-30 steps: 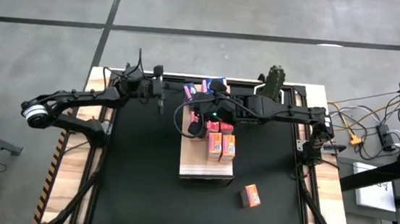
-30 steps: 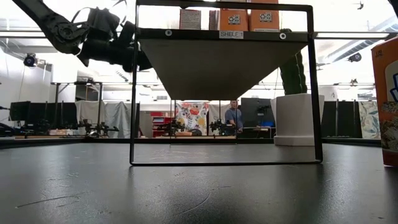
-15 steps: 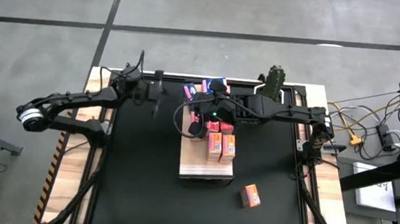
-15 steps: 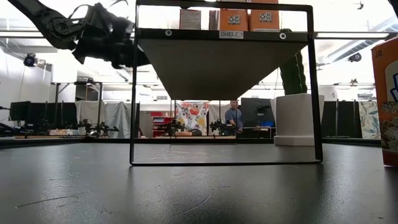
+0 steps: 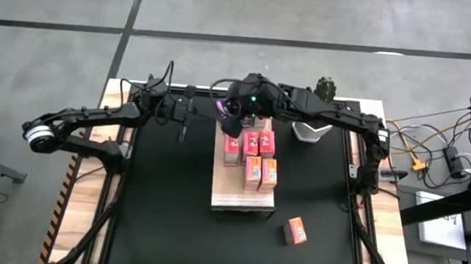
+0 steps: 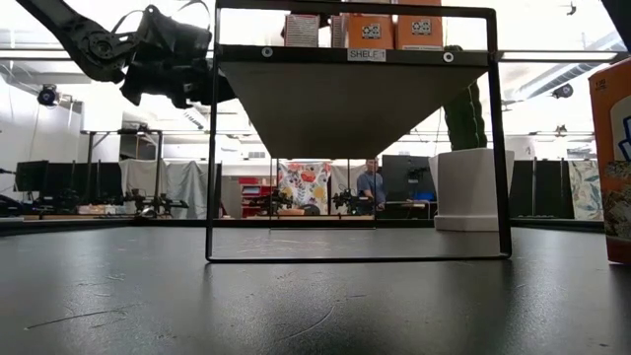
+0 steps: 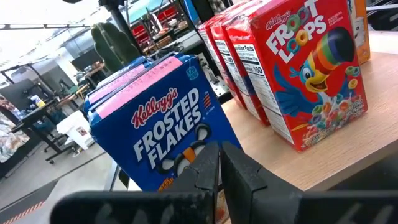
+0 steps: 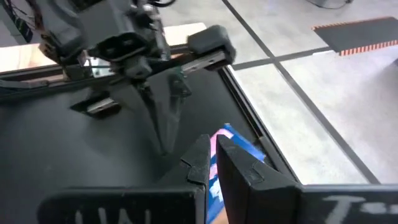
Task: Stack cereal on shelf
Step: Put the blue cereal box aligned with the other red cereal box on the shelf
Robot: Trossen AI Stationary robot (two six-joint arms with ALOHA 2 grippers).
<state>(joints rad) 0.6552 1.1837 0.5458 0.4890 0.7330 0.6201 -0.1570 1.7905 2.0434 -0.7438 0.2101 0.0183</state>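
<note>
- Several small printed cardboard cereal boxes (image 5: 255, 155) stand in rows on the long light wood shelf board (image 5: 243, 197) at the middle of the black-matted bench (image 5: 160, 211) — red ones toward the far end, orange ones nearer.
- One orange box (image 5: 295, 231) sits apart on the mat, near and right of the shelf, not yet stacked.
- Blue Frosted Flakes boxes (image 7: 155, 134) with pink tops stand at the far left corner of the shelf, just beside the red Froot Loops boxes (image 7: 298, 68).
- Right gripper (image 5: 235, 122) hovers over that far left corner, fingers closed together; a blue box edge shows just past its tips, but I cannot tell whether it holds it.
- Left gripper (image 5: 183, 120) hangs left of the shelf's far end, fingers pressed shut on nothing.
- Handling, as I judge it: the boxes look light, stiff yet crushable, and easy to tip — best pinched gently across the narrow sides, low enough to keep them upright.
- A green cactus (image 5: 326, 88) in a white pot stands at the far right.
</note>
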